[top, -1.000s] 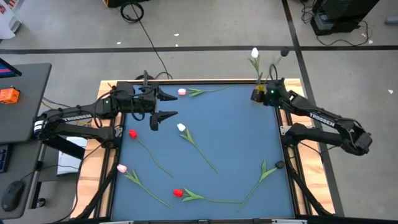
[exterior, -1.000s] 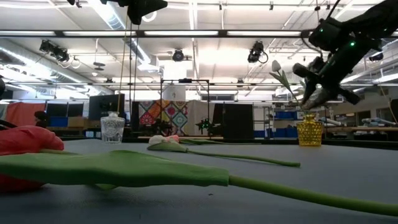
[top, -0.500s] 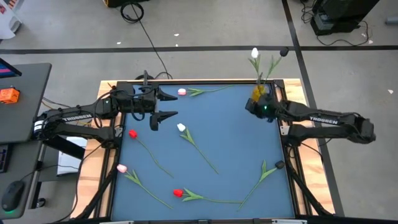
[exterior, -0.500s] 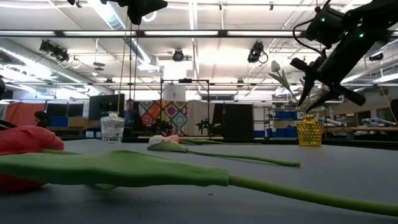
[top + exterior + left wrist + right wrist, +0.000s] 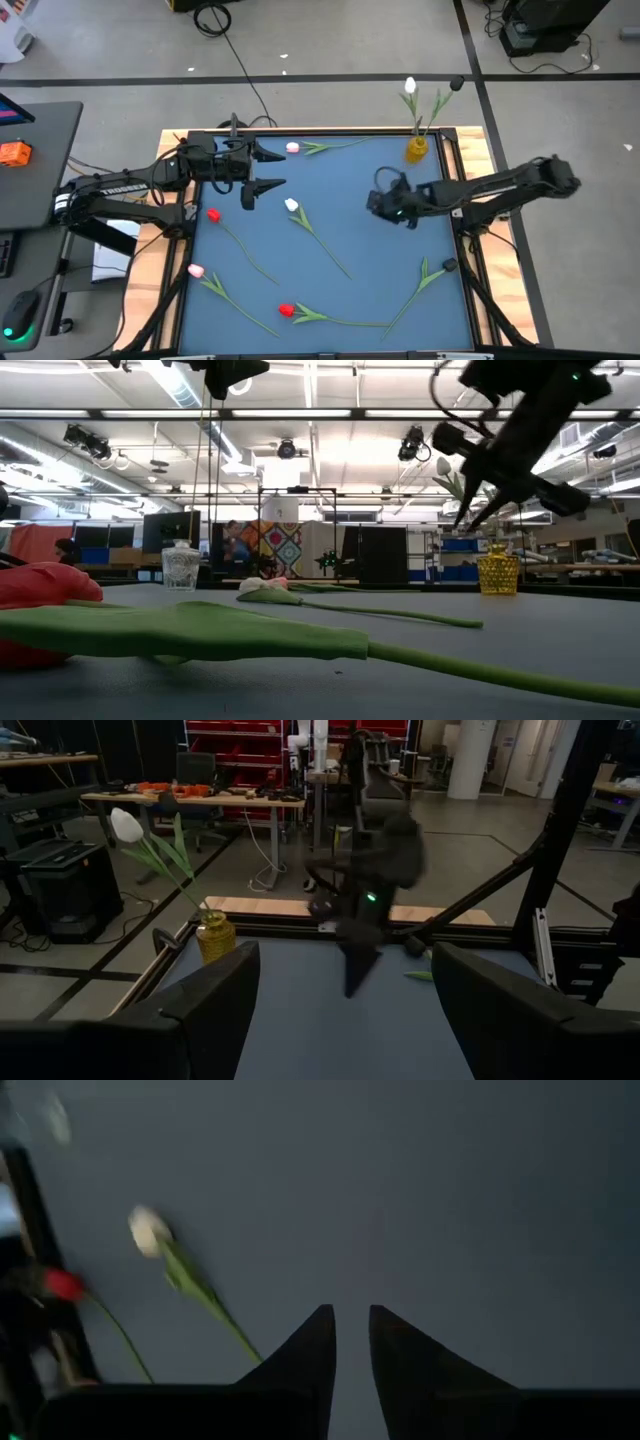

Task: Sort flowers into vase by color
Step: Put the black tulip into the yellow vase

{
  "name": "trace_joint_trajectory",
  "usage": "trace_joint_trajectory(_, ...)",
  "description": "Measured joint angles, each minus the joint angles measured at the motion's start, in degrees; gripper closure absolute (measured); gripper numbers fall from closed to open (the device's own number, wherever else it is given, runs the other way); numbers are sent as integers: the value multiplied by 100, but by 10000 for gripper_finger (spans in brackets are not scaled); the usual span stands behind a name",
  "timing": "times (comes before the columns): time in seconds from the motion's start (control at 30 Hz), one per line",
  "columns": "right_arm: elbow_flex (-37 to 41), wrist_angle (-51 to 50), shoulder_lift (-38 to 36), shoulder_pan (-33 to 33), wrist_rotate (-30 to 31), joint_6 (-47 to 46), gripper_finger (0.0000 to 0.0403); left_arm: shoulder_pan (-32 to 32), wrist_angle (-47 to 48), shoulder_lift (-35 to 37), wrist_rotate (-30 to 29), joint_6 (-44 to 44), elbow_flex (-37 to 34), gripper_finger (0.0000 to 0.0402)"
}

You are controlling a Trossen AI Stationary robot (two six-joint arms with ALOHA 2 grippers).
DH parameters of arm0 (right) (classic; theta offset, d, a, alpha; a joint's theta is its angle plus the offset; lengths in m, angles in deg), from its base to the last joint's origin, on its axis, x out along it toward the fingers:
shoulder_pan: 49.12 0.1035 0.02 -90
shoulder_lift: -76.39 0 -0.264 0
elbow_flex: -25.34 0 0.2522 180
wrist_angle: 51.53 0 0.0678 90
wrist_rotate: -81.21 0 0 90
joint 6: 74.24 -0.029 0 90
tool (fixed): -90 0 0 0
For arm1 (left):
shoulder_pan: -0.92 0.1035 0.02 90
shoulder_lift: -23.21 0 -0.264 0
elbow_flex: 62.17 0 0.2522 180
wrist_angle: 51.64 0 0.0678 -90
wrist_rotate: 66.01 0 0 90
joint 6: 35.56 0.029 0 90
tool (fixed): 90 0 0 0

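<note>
High view shows the flowers scattered over the dark counter (image 5: 380, 175): a white tulip (image 5: 291, 205) near the middle with its stem running toward the near edge, a red tulip (image 5: 213, 215) and a pink tulip (image 5: 196, 271) along the left side, another red one (image 5: 286, 311) near the front edge, a pink-headed one (image 5: 292, 148) at the far edge, and a dark-headed one (image 5: 450, 266) on the right. One white flower (image 5: 409, 87) already stands in the small yellow vase (image 5: 417, 150) at the far right corner; what looks like a dark-headed stem leans beside it.

These will likely handle as very light things — thin wiry stems, soft fabric-like leaves, small heads. A stem lying flat leaves little to pinch, so it may roll or slip; I would take hold at mid-stem, clear of the leaf, rather than at the head, which would crush or let the long stem swing. Held near one end, the stem will probably droop.

The right end effector (image 5: 385, 203) hangs above the counter's middle-right, well apart from the vase, its fingers (image 5: 305, 1360) nearly together with a narrow gap and nothing between them; the white tulip (image 5: 150, 1230) lies ahead of it. The left end effector (image 5: 262, 170) waits spread wide and empty near the far left corner — its fingers (image 5: 215, 995) frame the right end effector across the counter.
</note>
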Motion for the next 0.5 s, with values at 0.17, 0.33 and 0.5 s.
trace_joint_trajectory(0.17,-906,-830,1002,483,-1270,695,329,0,0,0,1,0,0,99)
trace_joint_trajectory(0.33,-1590,-1743,1628,1002,-2431,2235,329,1,1,0,0,0,0,99)
trace_joint_trajectory(0.5,-1881,-2483,1865,1584,-2454,4005,328,-1,1,0,0,0,0,99)
